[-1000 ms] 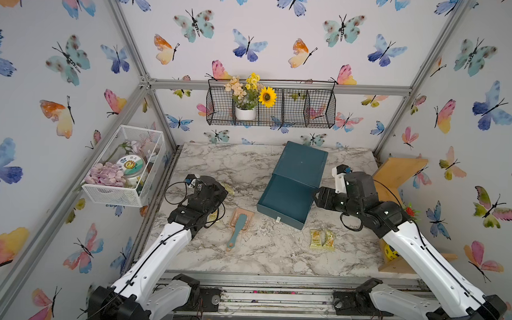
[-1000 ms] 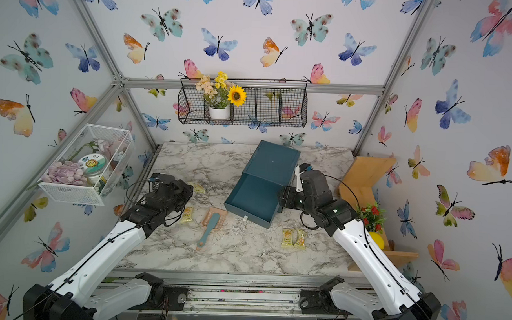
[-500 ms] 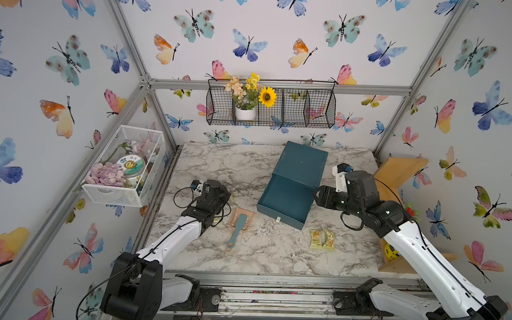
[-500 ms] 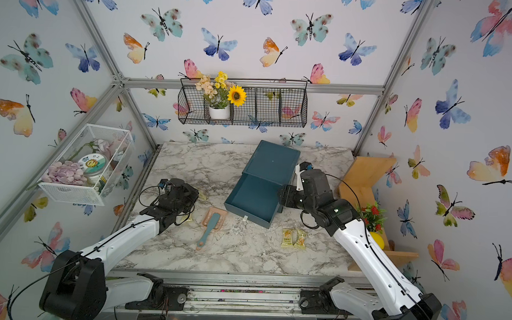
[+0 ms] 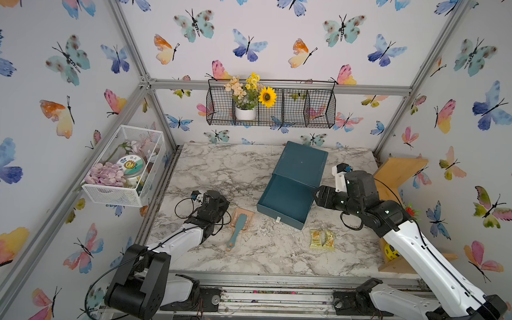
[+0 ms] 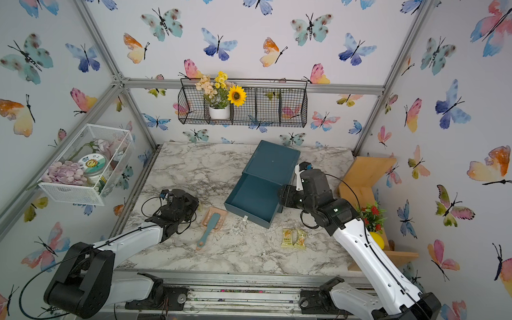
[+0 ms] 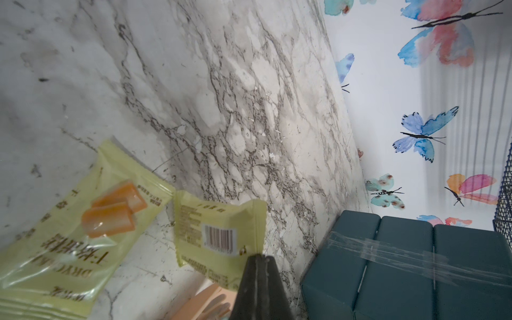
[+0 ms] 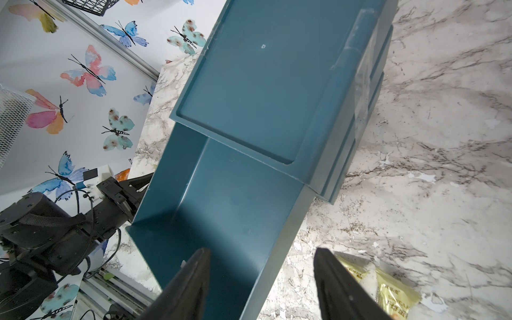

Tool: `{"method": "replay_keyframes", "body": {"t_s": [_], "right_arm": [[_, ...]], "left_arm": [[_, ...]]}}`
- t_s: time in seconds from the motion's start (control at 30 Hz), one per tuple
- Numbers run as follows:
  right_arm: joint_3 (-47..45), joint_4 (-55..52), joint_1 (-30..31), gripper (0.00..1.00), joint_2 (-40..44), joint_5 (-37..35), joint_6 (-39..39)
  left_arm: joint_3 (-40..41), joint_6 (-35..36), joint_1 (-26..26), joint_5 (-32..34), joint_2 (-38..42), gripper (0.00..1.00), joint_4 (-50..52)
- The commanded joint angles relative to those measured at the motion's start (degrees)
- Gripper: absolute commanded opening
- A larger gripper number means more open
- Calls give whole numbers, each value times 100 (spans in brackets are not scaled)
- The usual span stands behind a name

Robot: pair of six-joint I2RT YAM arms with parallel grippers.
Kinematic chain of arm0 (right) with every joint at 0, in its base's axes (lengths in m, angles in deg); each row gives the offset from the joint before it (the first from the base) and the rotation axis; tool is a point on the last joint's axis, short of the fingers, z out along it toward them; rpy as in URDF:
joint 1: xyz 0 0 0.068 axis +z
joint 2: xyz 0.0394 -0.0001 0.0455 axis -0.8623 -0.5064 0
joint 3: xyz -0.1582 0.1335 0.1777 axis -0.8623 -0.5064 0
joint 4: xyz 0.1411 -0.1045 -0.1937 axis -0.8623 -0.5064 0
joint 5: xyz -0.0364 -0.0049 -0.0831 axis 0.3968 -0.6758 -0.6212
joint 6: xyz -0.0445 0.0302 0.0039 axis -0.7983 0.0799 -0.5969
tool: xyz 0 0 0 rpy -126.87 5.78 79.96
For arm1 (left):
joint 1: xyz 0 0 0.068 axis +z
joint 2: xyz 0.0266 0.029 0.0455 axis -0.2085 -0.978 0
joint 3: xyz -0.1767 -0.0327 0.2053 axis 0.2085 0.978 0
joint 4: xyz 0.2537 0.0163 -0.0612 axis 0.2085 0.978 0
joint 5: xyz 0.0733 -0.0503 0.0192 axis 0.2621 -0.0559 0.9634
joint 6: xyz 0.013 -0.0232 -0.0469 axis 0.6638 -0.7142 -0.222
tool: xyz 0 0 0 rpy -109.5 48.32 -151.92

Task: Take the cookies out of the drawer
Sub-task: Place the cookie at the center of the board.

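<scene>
Writing: 1 pale yellow packet (image 7: 74,221) reads "DRYC", the rest blurred; the barcode packet (image 7: 219,235) beside it shows fine print too small to read.
Cookies: 1 held in the air by the left gripper, the others on the marble table (image 5: 219,171), all outside the drawer (image 5: 282,196); 2 cookies (image 5: 322,239) lie touching near its front corner.
Left gripper (image 7: 259,259): jaws closed on the barcode packet's corner, holding it.
Hidden: in both top views the left arm covers those 2 packets.
Right gripper (image 8: 261,249): jaws apart, empty, astride the drawer's side wall.
Room: bare marble behind; brush (image 5: 237,230) between left arm and drawer.
</scene>
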Motion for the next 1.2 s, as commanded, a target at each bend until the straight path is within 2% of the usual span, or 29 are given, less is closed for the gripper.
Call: {"method": "replay_keyframes", "body": {"t_s": [0.0, 0.37, 0.47, 0.57, 0.7, 0.8, 0.97, 1.07, 1.17], "right_arm": [[86, 91, -27, 64, -15, 115, -37], [44, 157, -26, 64, -34, 163, -5], [51, 158, -27, 64, -41, 164, -9], [69, 150, -26, 64, -29, 159, -1], [77, 114, -26, 63, 2, 118, -7], [125, 54, -27, 64, 11, 49, -48], [268, -12, -27, 64, -71, -23, -189], [409, -19, -27, 64, -184, -35, -313], [634, -29, -27, 64, -345, -59, -463]], "left_arm": [[254, -201, 34, 43, 153, 0, -24], [1041, -583, -179, 101, 859, 1, 444], [1106, -605, -221, 99, 912, 8, 581], [1144, -627, -239, 119, 985, 24, 678], [1053, -524, -240, 236, 1190, 38, 958], [847, -322, -239, 390, 1476, 43, 1305], [248, 33, -247, 496, 1982, 42, 2041], [-93, -10, -336, 273, 2149, 33, 2404], [-291, -392, -830, 272, 2233, 25, 2546]]}}
